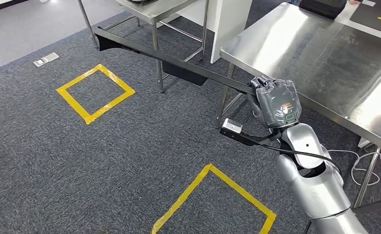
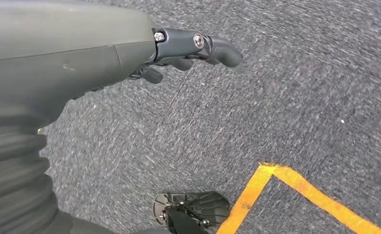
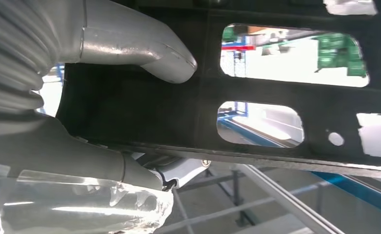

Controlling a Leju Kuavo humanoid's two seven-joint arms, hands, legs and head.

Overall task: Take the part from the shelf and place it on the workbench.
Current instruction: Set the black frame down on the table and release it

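A long black part (image 1: 178, 64) with cut-out windows runs from my right hand (image 1: 275, 100) out to the upper left, above the carpet. The hand grips one end of it beside the near corner of the stainless-steel workbench (image 1: 325, 53). Up close in the right wrist view, the part (image 3: 188, 112) lies across the palm with the grey thumb (image 3: 144, 46) pressed onto it. My left hand (image 2: 193, 48) hangs over the carpet, fingers loosely extended and holding nothing.
Two yellow tape squares mark the grey carpet, one at the left (image 1: 72, 106) and one near me (image 1: 242, 189). A second steel table (image 1: 154, 12) stands at the back. A white cable (image 1: 359, 165) lies under the workbench. Dark items (image 1: 325, 7) sit on its far end.
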